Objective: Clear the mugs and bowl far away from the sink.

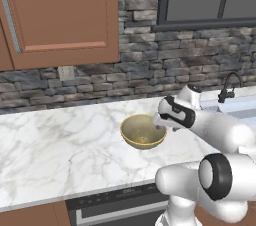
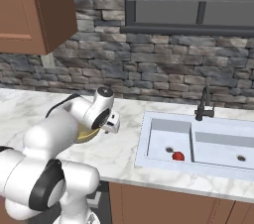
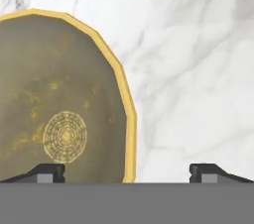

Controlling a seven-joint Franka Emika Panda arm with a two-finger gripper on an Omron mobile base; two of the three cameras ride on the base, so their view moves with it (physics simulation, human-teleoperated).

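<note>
Grasp on the rim of the bowl (image 3: pixel 59 94), by the look of it, as the step in hand. Found the bowl upright on the marble counter (image 1: pixel 50 145), left of the sink (image 2: pixel 144 141) and apart from it, though not far. Saw the gripper (image 3: pixel 128 173) hung low over the bowl's sink-side edge, spread wide and holding nothing, with one fingertip (image 3: pixel 49 171) above the speckled inside and the other above bare marble, so that the yellow rim ran up between them. Judged the line-up sound: best to come straight down until both tips were below the lip, then close squarely on the wall and not on the curved lip, where a thin edge would likely slip or tip the bowl. Thought it wise to lift only a little and carry away from the faucet (image 2: pixel 203 104). Looked for brands, labels or writing; read none, and took the pale marks on the dark panel (image 1: pixel 125 190) under the counter as too small to make out.
</note>
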